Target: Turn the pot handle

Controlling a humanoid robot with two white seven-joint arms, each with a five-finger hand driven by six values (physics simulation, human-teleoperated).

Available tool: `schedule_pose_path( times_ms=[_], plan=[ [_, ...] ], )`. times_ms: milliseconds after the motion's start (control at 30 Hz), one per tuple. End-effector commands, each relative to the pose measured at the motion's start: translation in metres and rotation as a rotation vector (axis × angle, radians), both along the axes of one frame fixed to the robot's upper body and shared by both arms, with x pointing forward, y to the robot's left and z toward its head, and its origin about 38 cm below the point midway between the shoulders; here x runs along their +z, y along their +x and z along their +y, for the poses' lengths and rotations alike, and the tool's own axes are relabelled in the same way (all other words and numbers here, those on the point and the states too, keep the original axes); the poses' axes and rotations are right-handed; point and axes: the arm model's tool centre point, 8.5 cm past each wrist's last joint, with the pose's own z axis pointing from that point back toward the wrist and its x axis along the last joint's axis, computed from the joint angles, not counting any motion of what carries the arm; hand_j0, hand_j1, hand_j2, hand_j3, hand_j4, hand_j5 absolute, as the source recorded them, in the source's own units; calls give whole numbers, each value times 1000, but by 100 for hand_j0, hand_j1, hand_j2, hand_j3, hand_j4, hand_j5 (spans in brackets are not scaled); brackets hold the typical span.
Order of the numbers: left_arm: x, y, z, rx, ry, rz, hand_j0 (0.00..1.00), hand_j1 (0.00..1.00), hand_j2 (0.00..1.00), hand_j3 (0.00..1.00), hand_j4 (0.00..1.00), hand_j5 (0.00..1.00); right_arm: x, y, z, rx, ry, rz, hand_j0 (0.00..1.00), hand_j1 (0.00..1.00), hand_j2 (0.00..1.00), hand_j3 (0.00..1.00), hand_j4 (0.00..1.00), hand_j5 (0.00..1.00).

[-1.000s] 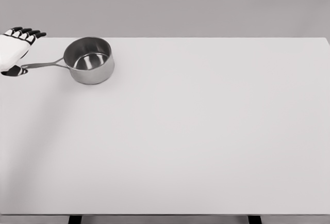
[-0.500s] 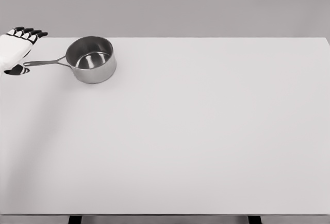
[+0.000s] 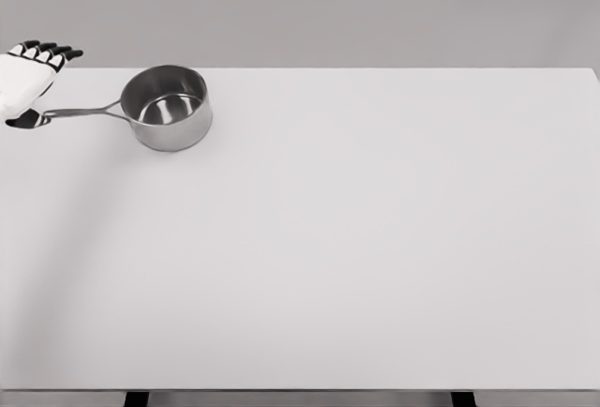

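1. A plain grey wall backs a wide white table [image 3: 356, 257] that fills nearly the whole head view.
2. At the near edge, two dark table legs [image 3: 137, 398] show below the tabletop, one toward the left and one toward the right.
3. The near and middle stretches of the tabletop are bare white, with a soft shadow along the left side.
4. The pot [image 3: 170, 107] stands upright at the far left of the table, close to the far edge. It is a small steel saucepan, open at the top, with a shiny inner wall and bottom.
5. Its handle [image 3: 82, 112] is long and thin and runs from the pot's left side out to the left, almost level across the picture, with its tip slightly nearer than its root.
6. The left hand [image 3: 26, 81] is at the left picture edge, right at the handle's tip. It is white with black fingertips [image 3: 49, 52].
7. The four fingers are stretched out and held side by side, pointing up and to the right above the handle, not curled round it.
8. A dark thumb tip [image 3: 25, 120] sits at the handle's end; whether it touches the metal cannot be told.
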Motion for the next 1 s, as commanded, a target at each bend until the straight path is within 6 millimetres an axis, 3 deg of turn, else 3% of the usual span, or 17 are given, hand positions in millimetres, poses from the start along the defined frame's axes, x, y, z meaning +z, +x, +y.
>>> schedule_pose_path(
  times_ms=[0,467,700,967],
  plan=[
    [-3,1,0,4,6,5,100,100,100,100,100,100,0,0,0,0,2,0,100,100,100,100,100,100],
    [-4,11,2,23,44,9,100,100,100,100,100,100,0,0,0,0,0,0,100,100,100,100,100,100],
    [-6,6,4,-6,21,22,100,100,100,100,100,100,0,0,0,0,0,0,100,100,100,100,100,100],
    [-14,8,-6,-23,12,38,100,100,100,100,100,100,0,-1,0,0,0,1,100,100,100,100,100,100]
  ],
)
